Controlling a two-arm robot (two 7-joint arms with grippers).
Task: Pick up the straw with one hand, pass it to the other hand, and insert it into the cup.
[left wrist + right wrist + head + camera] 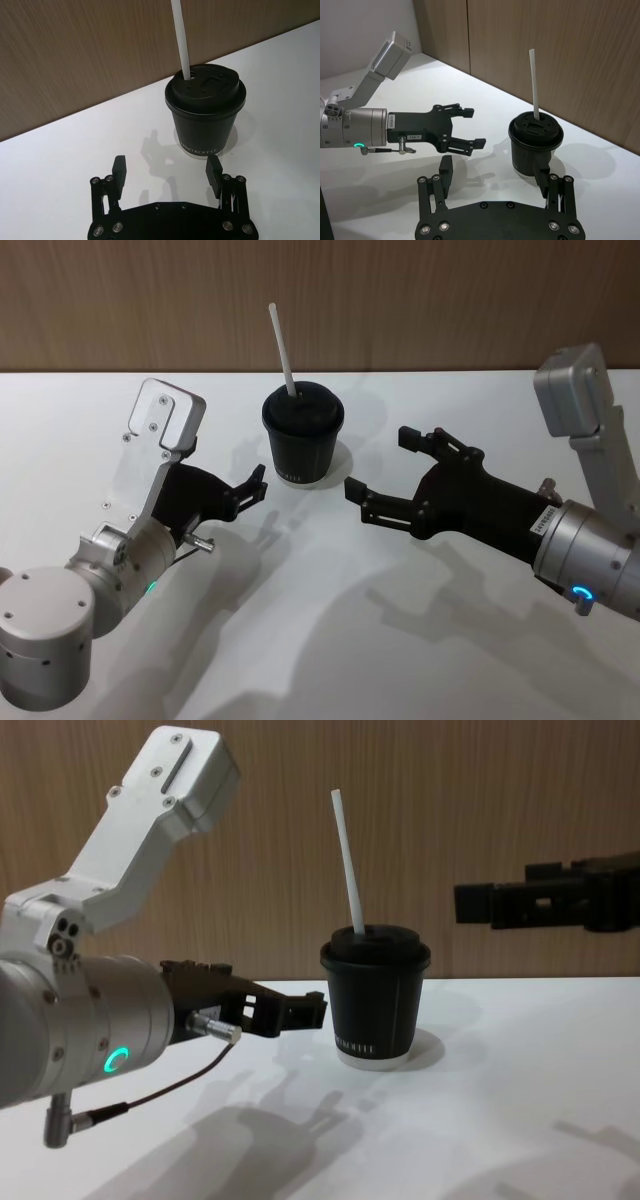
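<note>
- The cup [303, 435] stands upright on the white table [420, 640], toward the far edge by the wood-panelled wall [400, 300], its black domed lid on and small white lettering on its side
- The straw [282, 348] is planted in the lid's hole and leans slightly, its top tipped toward 11 o'clock in the head view; most of its length sticks up above the lid
- In the chest view the straw [349, 870] rises out of the cup [375, 1000] and tilts toward the robot's left
- The left gripper [257, 484] sits at about 8 o'clock from the cup, near it but apart; its fingers are spread and grasp nothing
- From the left wrist view the left gripper [167, 172] shows its two fingertips parted, with the cup [205, 115] just beyond and nearer one fingertip, not touching
- The right gripper [380, 462] sits at about 4 o'clock from the cup, near but clear of it, fingers released wide and empty, pointing toward the cup
- In the right wrist view the right gripper [494, 172] is parted, the cup [535, 142] beyond one finger, and the left gripper [470, 127] is farther off with its fingers apart
- Neither gripper touches the straw or the cup
</note>
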